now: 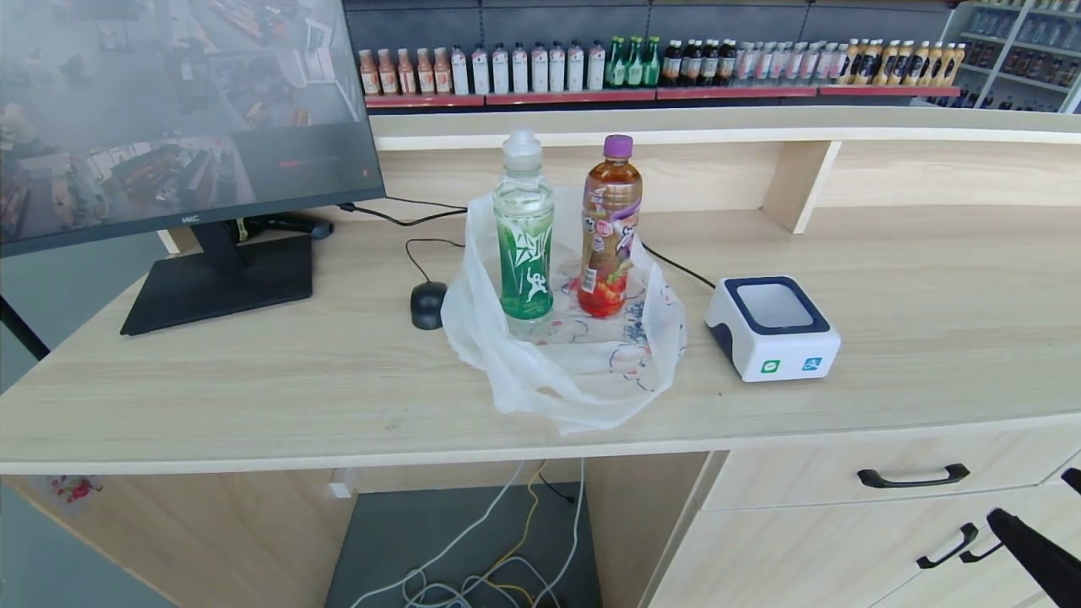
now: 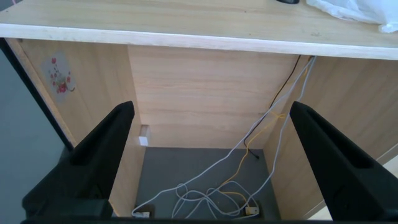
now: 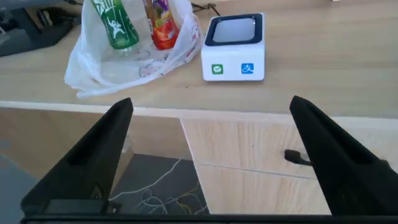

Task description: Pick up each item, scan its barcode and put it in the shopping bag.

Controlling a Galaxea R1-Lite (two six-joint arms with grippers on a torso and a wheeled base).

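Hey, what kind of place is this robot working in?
Probably a shop checkout counter. A barcode scanner sits on the wooden counter beside a plastic shopping bag slumped around a green-labelled bottle and a purple-capped bottle, and shelves of bottled drinks line the back wall.

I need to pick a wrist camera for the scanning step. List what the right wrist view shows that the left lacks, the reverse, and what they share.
Right wrist view, not the left: the green bottle and the red bottle standing in the shopping bag, the scanner beside it, and a drawer handle.
Left wrist view, not the right: a flower sticker on the side panel.
Both: part of the bag, the counter, and the cables underneath. Each also shows an open gripper, the left gripper or the right gripper.
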